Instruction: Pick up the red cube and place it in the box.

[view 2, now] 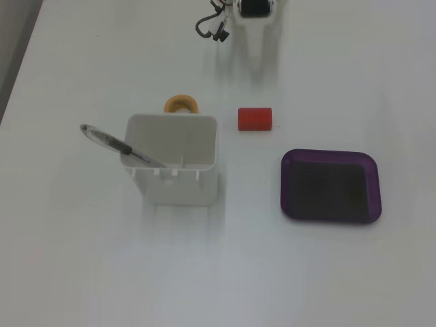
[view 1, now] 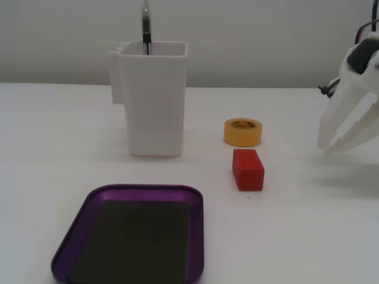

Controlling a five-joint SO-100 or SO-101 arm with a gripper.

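Note:
The red cube point(view 1: 247, 169) lies on the white table, free, just in front of the yellow tape roll; it also shows in the other fixed view point(view 2: 255, 118). The box, a shallow purple tray point(view 1: 145, 188) with a dark floor, is empty; it also shows in the other fixed view point(view 2: 330, 154). My white gripper point(view 1: 325, 147) hangs at the right edge, well to the right of the cube and above the table, its fingertips drawn together and holding nothing. In the other fixed view the gripper point(view 2: 257, 65) is at the top, beyond the cube.
A tall white container point(view 1: 153, 100) with a pen point(view 1: 145, 26) in it stands behind the tray; it also shows in the other fixed view point(view 2: 177, 187). The yellow tape roll point(view 1: 243, 131) sits just behind the cube. Cables point(view 2: 211, 27) hang by my gripper's wrist.

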